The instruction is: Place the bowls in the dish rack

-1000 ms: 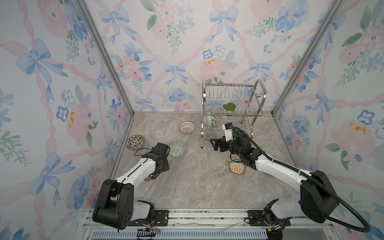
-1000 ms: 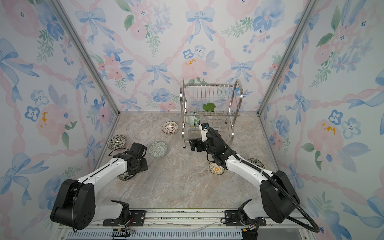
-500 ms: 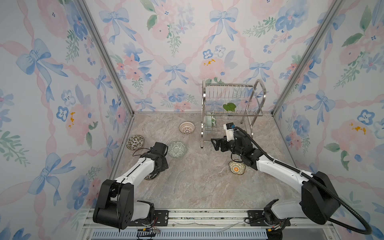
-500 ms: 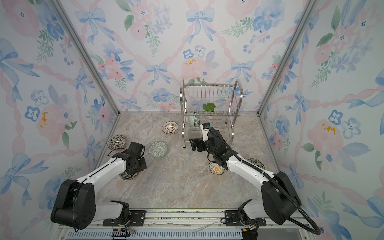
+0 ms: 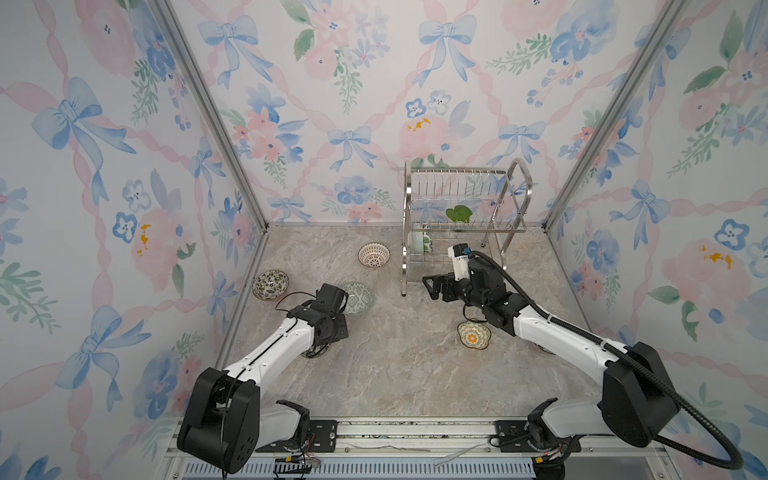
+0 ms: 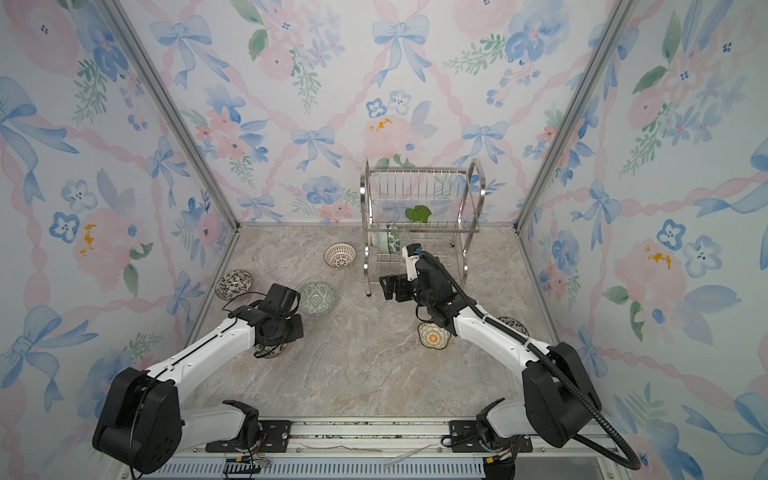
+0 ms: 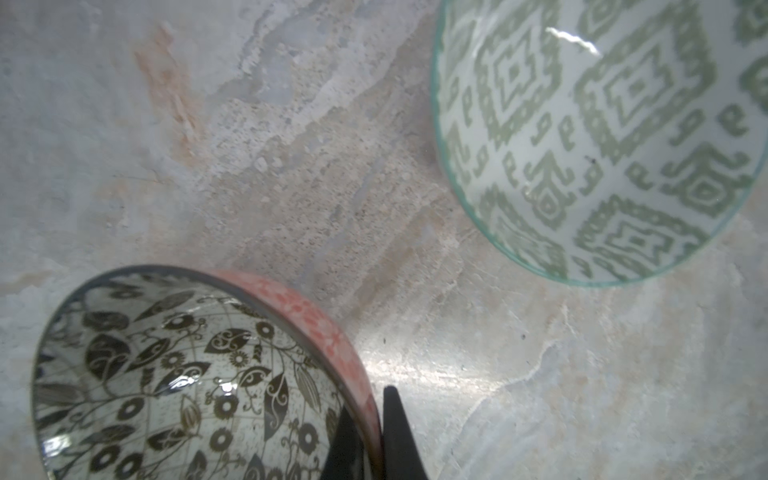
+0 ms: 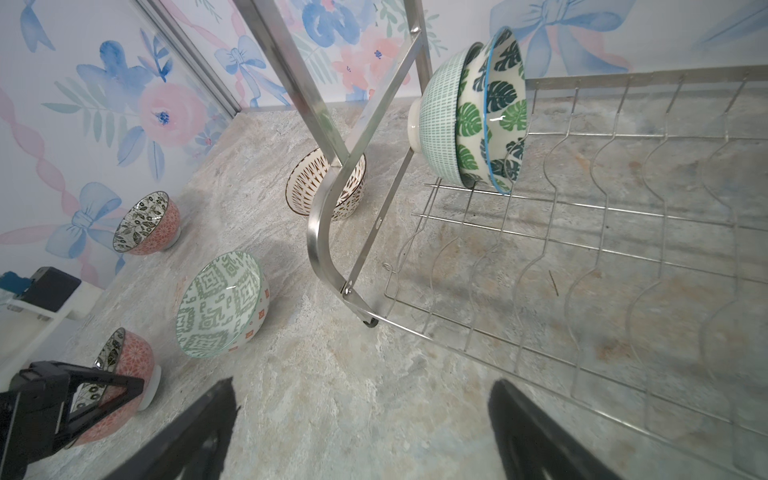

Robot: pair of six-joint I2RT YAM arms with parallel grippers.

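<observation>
far-left floral bowl (image 5: 270, 284): small round ceramic bowl, dark floral inside, coral-pink outside. Upright on the marble-look tabletop (image 5: 395, 374), near the left wall.
left gripper (image 7: 368, 419): mine, pressed together on a bowl rim, one finger inside the wall and one outside.
held floral bowl (image 7: 166, 374): second small round ceramic bowl, dark floral inside, coral-pink outside, pinched at its rim. Can't tell if it's off the table.
green geometric bowl (image 5: 358, 298): round pale ceramic bowl with a green geometric print. Just beside my left wrist on the rack side, apart from the held one.
brown lattice bowl (image 5: 374, 255): round white ceramic bowl with brown lattice, upright, just left of the rack.
dish rack (image 5: 404, 232): tall two-tier shiny steel wire rack against the back wall, right of centre. Its long axis runs left-right and its divider wires run front to back.
mint bowl (image 8: 438, 112) and leaf bowl (image 8: 494, 104): round ceramic, mint dashes and green leaves. Nested on edge at the lower tier's left end; the slots beside them are bare.
right gripper (image 8: 361, 436): mine, jaws spread wide, nothing between them. Low at the rack's front-left corner.
scalloped bowl (image 5: 473, 334): yellow-orange scalloped ceramic bowl on the table beside my right forearm.
right-edge bowl (image 6: 513, 324): dark-patterned bowl, mostly hidden behind my right arm.
key relation: the rack lies to the right and back of my left gripper, well apart. My right gripper is much nearer the rack. I judge the held bowl must cross the table, turn on edge and line up with the dividers.
</observation>
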